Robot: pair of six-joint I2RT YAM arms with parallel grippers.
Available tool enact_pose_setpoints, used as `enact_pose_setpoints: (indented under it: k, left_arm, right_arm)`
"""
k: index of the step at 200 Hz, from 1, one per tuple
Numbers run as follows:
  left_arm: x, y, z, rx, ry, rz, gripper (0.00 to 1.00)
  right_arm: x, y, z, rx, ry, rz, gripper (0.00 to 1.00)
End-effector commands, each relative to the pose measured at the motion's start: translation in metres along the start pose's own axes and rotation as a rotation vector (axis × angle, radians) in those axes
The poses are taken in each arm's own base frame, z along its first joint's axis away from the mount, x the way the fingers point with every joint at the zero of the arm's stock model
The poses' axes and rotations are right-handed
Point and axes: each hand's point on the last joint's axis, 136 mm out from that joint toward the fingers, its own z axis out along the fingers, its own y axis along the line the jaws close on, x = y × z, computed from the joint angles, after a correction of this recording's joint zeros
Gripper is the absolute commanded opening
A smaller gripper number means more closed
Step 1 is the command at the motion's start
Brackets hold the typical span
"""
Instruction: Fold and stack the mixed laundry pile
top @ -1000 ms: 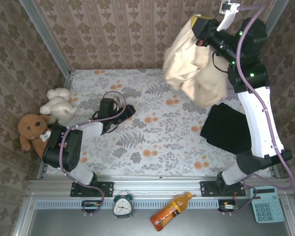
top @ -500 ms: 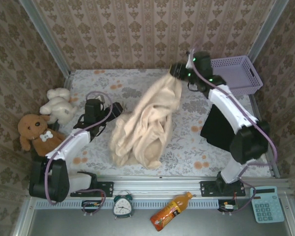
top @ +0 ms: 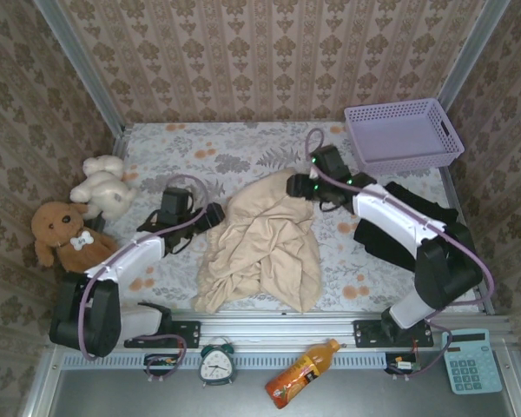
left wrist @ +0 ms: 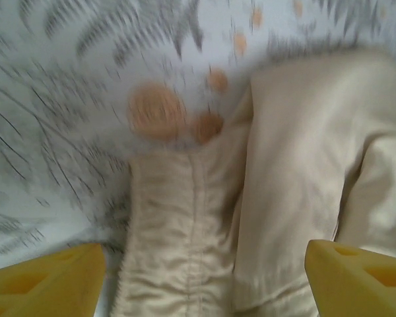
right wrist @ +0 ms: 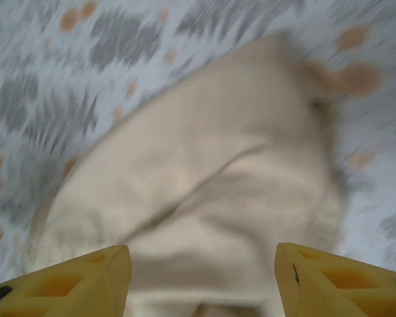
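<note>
Free room:
- Far strip of the table, from the left wall to the basket.
- Near-right patch beside the garment's right edge.

Obstacles:
- Beige garment, heaped centre.
- Black T-shirt, right, under the right arm.
- Lavender basket, far right.
- White plush and brown plush, left edge.

bright, even light with soft shadows; both wrist views smeared (motion blur), top view sharp.

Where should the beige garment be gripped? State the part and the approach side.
Probably the seamed edge of the beige garment, from its left with the left gripper, whose open jaws straddle it. That edge lies fairly flat; the middle lies bunched into ridges.
</note>
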Motion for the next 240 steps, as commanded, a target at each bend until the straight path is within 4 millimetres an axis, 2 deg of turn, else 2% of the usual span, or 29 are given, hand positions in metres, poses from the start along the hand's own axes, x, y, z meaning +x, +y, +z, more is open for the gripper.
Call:
enact_pose_setpoints:
  k: [1, 15, 33, 37, 42, 50, 63, 73, 84, 98, 131, 146, 162, 174, 183, 206, 216, 225, 229, 235, 240]
  left_arm:
    - [0.034, 0.008, 0.01, -0.014, 0.108, -0.006, 0.81]
    - [0.035, 0.01, 0.017, -0.003, 0.091, -0.017, 0.78]
    - [0.027, 0.011, 0.024, 0.0, 0.045, -0.031, 0.73]
    - [0.025, 0.011, 0.026, -0.002, 0.034, -0.029, 0.71]
    - [0.02, 0.01, 0.027, 0.001, 0.014, -0.029, 0.66]
    - [0.012, 0.006, 0.029, 0.012, -0.015, -0.024, 0.53]
    - [-0.001, 0.002, 0.03, 0.018, -0.06, -0.015, 0.26]
    - [-0.013, -0.003, 0.027, 0.027, -0.092, -0.009, 0.0]
    - [-0.028, -0.01, 0.021, 0.033, -0.131, 0.001, 0.0]
    - [-0.052, -0.018, 0.007, 0.033, -0.19, 0.027, 0.0]
    - [-0.108, -0.033, -0.041, 0.033, -0.33, 0.07, 0.0]
    - [-0.123, -0.044, -0.063, 0.052, -0.384, 0.081, 0.0]
    - [-0.126, -0.049, -0.077, 0.07, -0.419, 0.069, 0.0]
    - [-0.122, -0.046, -0.077, 0.075, -0.42, 0.037, 0.0]
    - [-0.112, -0.038, -0.07, 0.068, -0.394, -0.002, 0.0]
    - [-0.079, -0.017, -0.044, 0.052, -0.323, -0.104, 0.0]
    - [-0.066, -0.009, -0.036, 0.041, -0.294, -0.135, 0.0]
    - [-0.058, -0.007, -0.033, 0.04, -0.285, -0.148, 0.0]
    - [-0.055, -0.008, -0.033, 0.043, -0.285, -0.148, 0.0]
    - [-0.053, -0.01, -0.033, 0.05, -0.289, -0.141, 0.0]
    - [-0.052, -0.013, -0.034, 0.055, -0.29, -0.131, 0.0]
  right_arm:
    - [0.056, -0.006, 0.021, 0.026, 0.133, 0.048, 0.62]
    - [0.078, 0.001, 0.037, 0.01, 0.189, 0.056, 0.63]
    - [0.092, 0.005, 0.055, 0.019, 0.234, 0.058, 0.63]
    - [0.093, 0.005, 0.058, 0.019, 0.239, 0.063, 0.6]
    - [0.094, 0.005, 0.061, 0.015, 0.243, 0.072, 0.51]
    - [0.093, 0.003, 0.064, 0.019, 0.24, 0.084, 0.3]
    - [0.084, -0.002, 0.059, 0.028, 0.205, 0.097, 0.01]
    - [0.072, -0.008, 0.052, 0.037, 0.17, 0.112, 0.0]
    - [0.056, -0.018, 0.041, 0.044, 0.122, 0.128, 0.0]
    - [0.032, -0.04, 0.024, 0.082, 0.065, 0.148, 0.0]
    - [-0.04, -0.084, -0.023, 0.123, -0.103, 0.177, 0.0]
    - [-0.076, -0.09, -0.039, 0.13, -0.171, 0.157, 0.0]
    - [-0.115, -0.087, -0.041, 0.113, -0.236, 0.122, 0.0]
    - [-0.145, -0.079, -0.033, 0.09, -0.268, 0.089, 0.0]
    - [-0.164, -0.07, -0.02, 0.052, -0.283, 0.078, 0.0]
    - [-0.207, -0.046, 0.029, -0.039, -0.313, 0.052, 0.0]
    - [-0.216, -0.035, 0.052, -0.052, -0.3, 0.022, 0.01]
    - [-0.219, -0.025, 0.068, -0.055, -0.281, -0.008, 0.07]
    - [-0.22, -0.021, 0.073, -0.056, -0.275, -0.017, 0.13]
    - [-0.216, -0.018, 0.083, -0.052, -0.247, -0.019, 0.3]
    - [-0.213, -0.014, 0.086, -0.057, -0.225, -0.019, 0.34]
